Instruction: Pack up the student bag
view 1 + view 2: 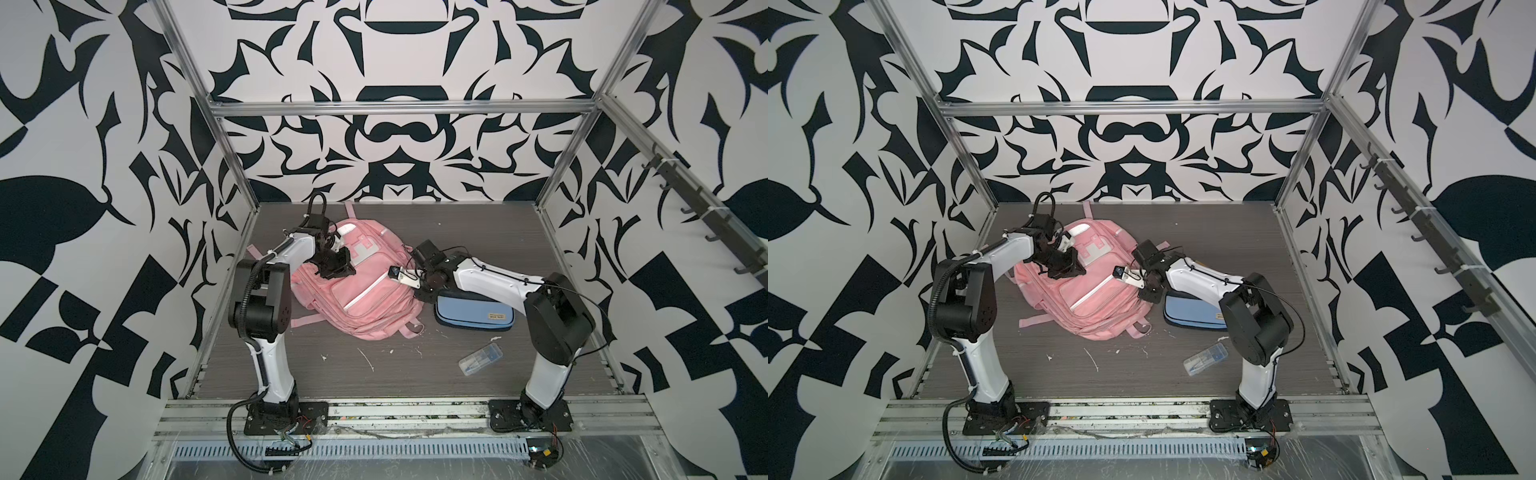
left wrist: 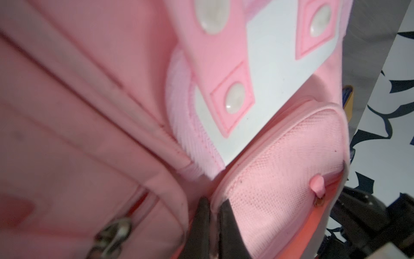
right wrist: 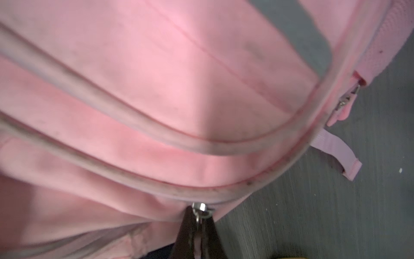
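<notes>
The left arm (image 1: 291, 249) arches over the student bag (image 1: 365, 303) at ten o'clock, left gripper (image 2: 214, 226) pinching its fabric. The right arm (image 1: 490, 272) reaches low from three o'clock, right gripper (image 3: 201, 231) clamping a zip pull (image 3: 199, 215).

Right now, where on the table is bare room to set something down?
Free: front strip of the table, between the student bag and the arm bases, left of the clear box; the far right corner behind the pencil case. Crowded: the middle.

nothing legible anywhere; just a small tan label (image 1: 494, 317) on the blue case (image 1: 465, 311), print too small to read.
</notes>
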You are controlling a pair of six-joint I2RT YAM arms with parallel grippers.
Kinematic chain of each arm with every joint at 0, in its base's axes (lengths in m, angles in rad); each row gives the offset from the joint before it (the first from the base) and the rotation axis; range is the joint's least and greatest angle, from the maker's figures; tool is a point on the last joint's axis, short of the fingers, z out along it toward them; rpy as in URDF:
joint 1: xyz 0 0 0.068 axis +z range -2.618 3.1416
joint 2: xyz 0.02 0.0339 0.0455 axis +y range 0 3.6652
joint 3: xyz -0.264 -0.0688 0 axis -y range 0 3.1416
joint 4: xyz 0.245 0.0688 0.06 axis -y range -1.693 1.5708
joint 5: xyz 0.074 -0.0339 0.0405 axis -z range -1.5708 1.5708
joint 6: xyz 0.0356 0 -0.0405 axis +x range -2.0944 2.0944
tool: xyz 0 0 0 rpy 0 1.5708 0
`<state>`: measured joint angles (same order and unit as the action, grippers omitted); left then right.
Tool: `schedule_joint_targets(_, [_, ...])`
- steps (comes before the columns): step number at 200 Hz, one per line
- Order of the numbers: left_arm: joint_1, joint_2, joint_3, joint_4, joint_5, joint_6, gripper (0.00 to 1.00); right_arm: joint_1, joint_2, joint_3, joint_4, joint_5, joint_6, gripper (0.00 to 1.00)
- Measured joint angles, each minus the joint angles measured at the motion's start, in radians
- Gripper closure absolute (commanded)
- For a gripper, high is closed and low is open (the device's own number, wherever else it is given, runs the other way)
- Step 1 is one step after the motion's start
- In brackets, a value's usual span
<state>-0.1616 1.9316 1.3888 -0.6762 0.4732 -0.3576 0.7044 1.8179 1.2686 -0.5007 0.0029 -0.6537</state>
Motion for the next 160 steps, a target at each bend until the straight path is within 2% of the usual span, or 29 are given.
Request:
schedule_joint_targets(39, [0.01, -0.008, -0.027, 0.043, 0.015, -0.111, 1.0, 0.047, 0.0, 0.0, -0.002, 0.039, -0.015, 1.0])
schedule_joint_targets(65, [0.01, -0.035, -0.051, 0.082, 0.006, -0.153, 1.0, -0.004, 0.03, 0.046, -0.013, 0.04, 0.04, 1.0])
schedule_joint_targets(97, [0.01, -0.103, -0.121, 0.149, -0.024, -0.177, 1.0, -0.105, 0.124, 0.197, -0.016, 0.002, 0.116, 1.0])
schedule_joint_targets(101, [0.007, -0.111, -0.127, 0.148, -0.032, -0.175, 0.88, -0.113, 0.138, 0.221, -0.016, -0.006, 0.126, 1.0])
schedule_joint_targets(108, [-0.002, -0.125, -0.137, 0.142, -0.051, -0.165, 0.62, -0.122, 0.156, 0.252, -0.017, -0.016, 0.138, 1.0])
schedule_joint_targets(120, [-0.024, -0.147, -0.142, 0.115, -0.106, -0.152, 0.06, -0.133, 0.183, 0.299, -0.017, -0.032, 0.162, 1.0])
schedule_joint_targets(122, [-0.027, -0.15, -0.143, 0.112, -0.111, -0.148, 0.01, -0.134, 0.187, 0.304, -0.017, -0.035, 0.166, 1.0])
schedule_joint_targets(144, [-0.088, -0.215, -0.139, 0.058, -0.223, -0.117, 0.01, -0.137, 0.204, 0.327, -0.018, -0.079, 0.204, 1.0])
schedule_joint_targets(160, [-0.157, -0.267, -0.11, -0.008, -0.362, -0.078, 0.01, -0.132, 0.208, 0.327, -0.02, -0.102, 0.222, 1.0])
